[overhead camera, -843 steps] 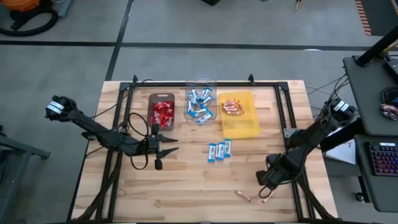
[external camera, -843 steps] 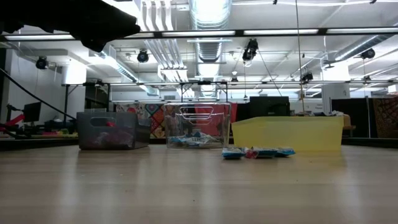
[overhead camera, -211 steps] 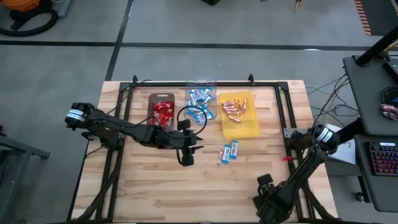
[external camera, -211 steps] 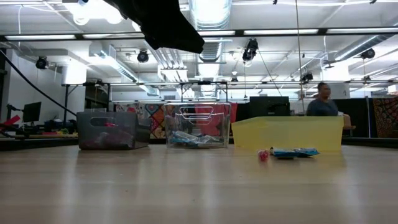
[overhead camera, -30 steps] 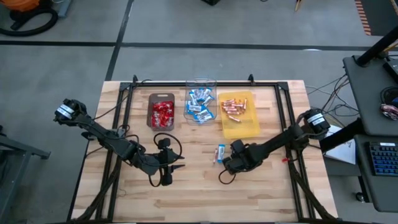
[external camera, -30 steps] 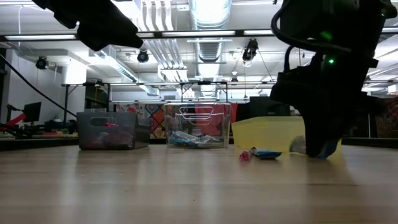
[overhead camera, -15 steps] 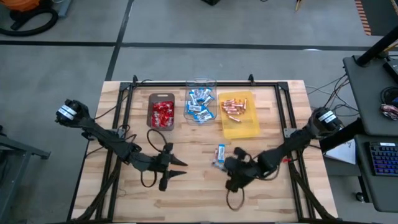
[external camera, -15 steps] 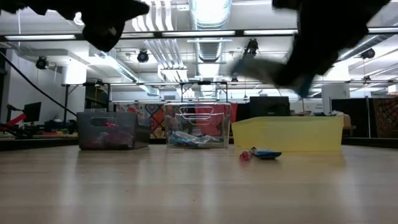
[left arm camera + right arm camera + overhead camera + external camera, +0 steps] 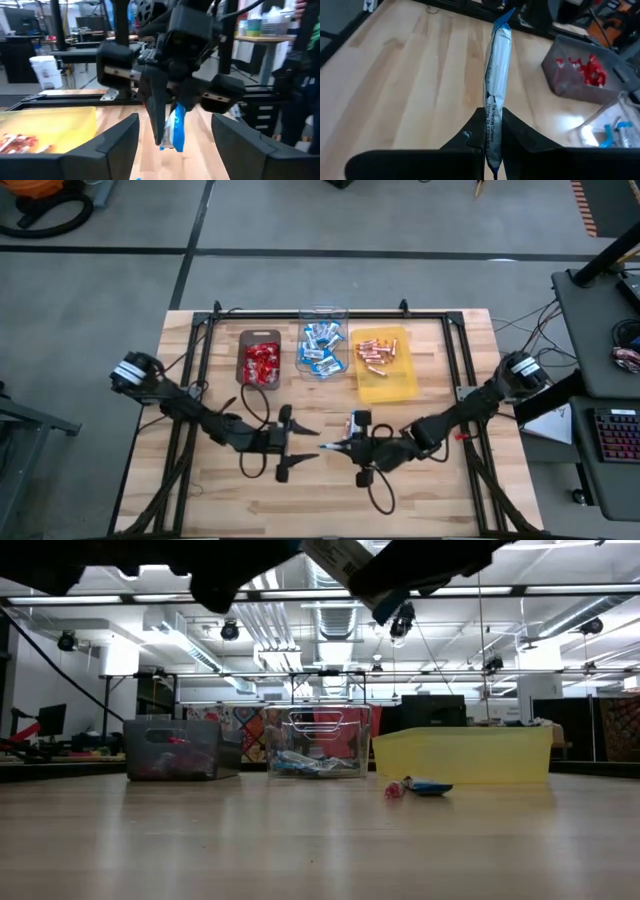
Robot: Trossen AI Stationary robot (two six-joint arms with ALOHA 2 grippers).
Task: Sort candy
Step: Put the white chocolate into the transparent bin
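Although my right gripper (image 9: 345, 447) was pinched shut on a blue-and-white bar (image 9: 498, 80), its long axis pointing toward my spread-open left gripper (image 9: 308, 442), sorting was nearly done. One more bar (image 9: 358, 420) lay just short of the yellow tray (image 9: 392, 385); beyond, the trays held sorted candy.

Low view: both arms are cut off by the top edge. Right wrist view: the blue-and-white bar (image 9: 496, 85) has its lower end hidden between the fingers (image 9: 470, 131); its printed wording reads "The Hershey Company".
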